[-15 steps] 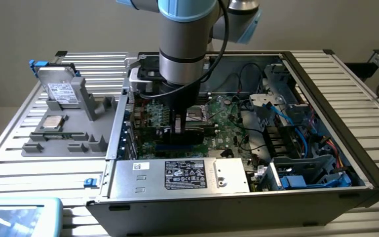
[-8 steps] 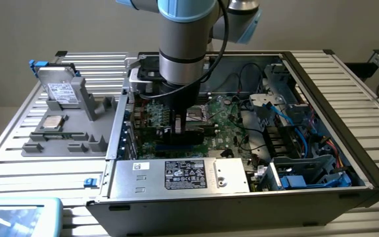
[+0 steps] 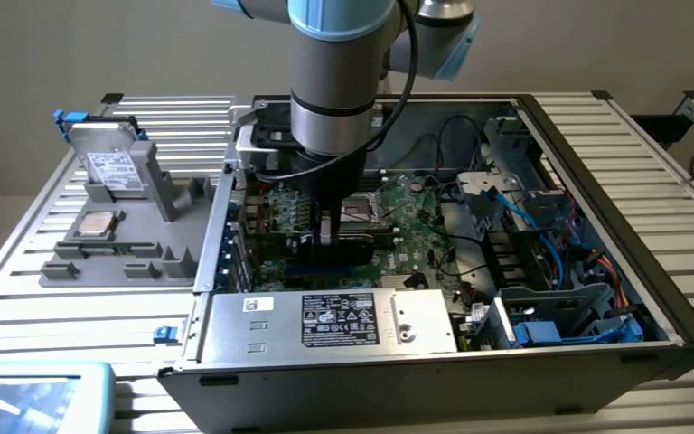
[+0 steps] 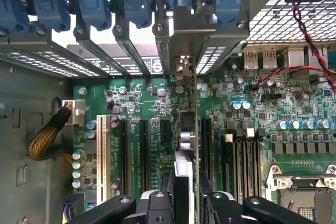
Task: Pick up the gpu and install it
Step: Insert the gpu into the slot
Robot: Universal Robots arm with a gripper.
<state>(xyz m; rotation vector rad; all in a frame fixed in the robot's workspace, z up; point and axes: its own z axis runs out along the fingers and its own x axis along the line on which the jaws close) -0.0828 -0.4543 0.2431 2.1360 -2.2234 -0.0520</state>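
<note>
My gripper (image 3: pixel 329 242) is low inside the open computer case (image 3: pixel 672 316), over the green motherboard (image 3: pixel 414 212). It is shut on the gpu (image 3: pixel 371 240), which shows in the exterior view as a dark strip across the board. In the wrist view the gpu (image 4: pixel 187 129) stands edge-on between my black fingers (image 4: pixel 157 205), running straight ahead among the dark expansion slots (image 4: pixel 143 150). Its metal end bracket (image 4: pixel 184 35) sits at the case's rear slot openings, under the blue latches (image 4: pixel 136 3). Whether the card's edge is down in a slot is hidden.
A silver power supply (image 3: pixel 323 321) with a black label fills the case's near side. Blue cables and drive bays (image 3: pixel 540 226) crowd the exterior view's right. Outside on the left, a grey fixture (image 3: pixel 118 262) holds a drive box (image 3: pixel 118 167) and a processor (image 3: pixel 94 223).
</note>
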